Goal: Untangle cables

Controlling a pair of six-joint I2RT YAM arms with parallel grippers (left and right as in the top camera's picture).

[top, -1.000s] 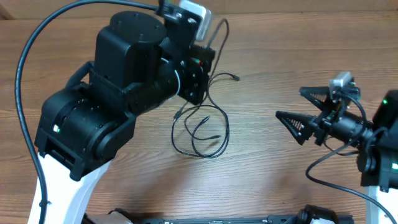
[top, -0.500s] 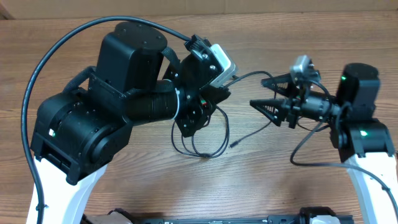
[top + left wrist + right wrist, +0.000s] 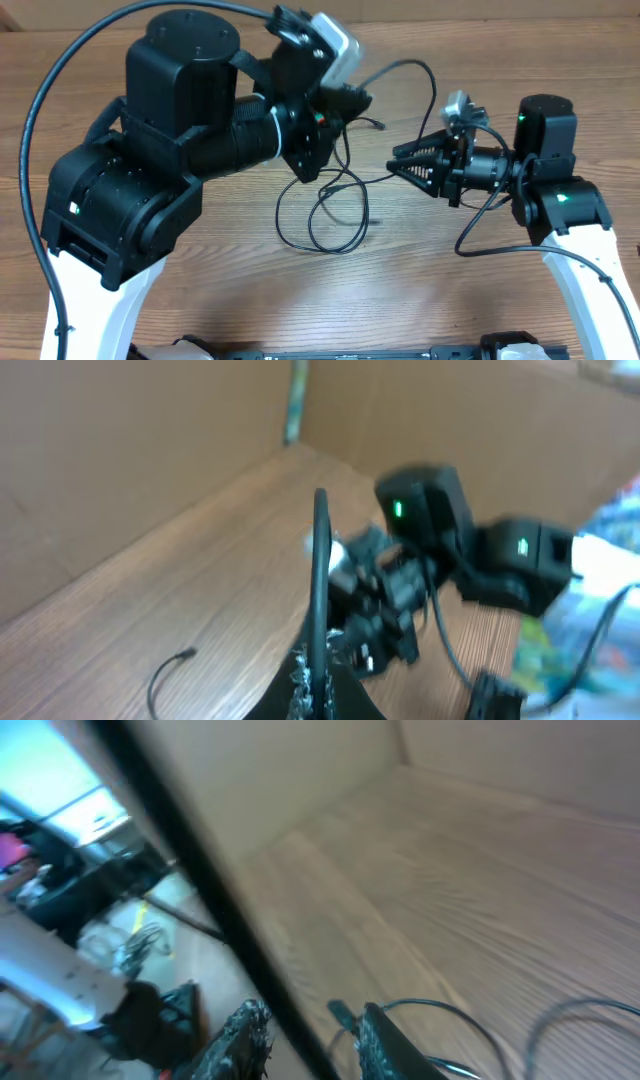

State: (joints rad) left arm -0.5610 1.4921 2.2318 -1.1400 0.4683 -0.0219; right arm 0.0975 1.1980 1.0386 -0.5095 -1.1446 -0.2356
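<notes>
Two thin black cables (image 3: 345, 215) lie in loose overlapping loops on the wooden table (image 3: 480, 300). My left gripper (image 3: 355, 98) is above them, shut on one cable (image 3: 410, 65), which arcs up and to the right. In the left wrist view that cable (image 3: 320, 560) runs straight up out of the left gripper (image 3: 320, 672). My right gripper (image 3: 395, 166) points left, just right of the loops. In the right wrist view the right gripper (image 3: 305, 1032) has its jaws narrowly apart, with a slack cable (image 3: 200, 870) crossing the gap untouched by either finger.
A plug end (image 3: 378, 124) lies on the table near the left gripper. The same plug end (image 3: 185, 655) shows on the wood in the left wrist view. The left arm's bulky body (image 3: 170, 170) covers the table's left half. Cardboard walls (image 3: 150, 440) stand behind the table.
My right gripper has swung left to the cables and narrowed its jaws from wide open. The left gripper has risen slightly, lifting its cable into a high arc.
</notes>
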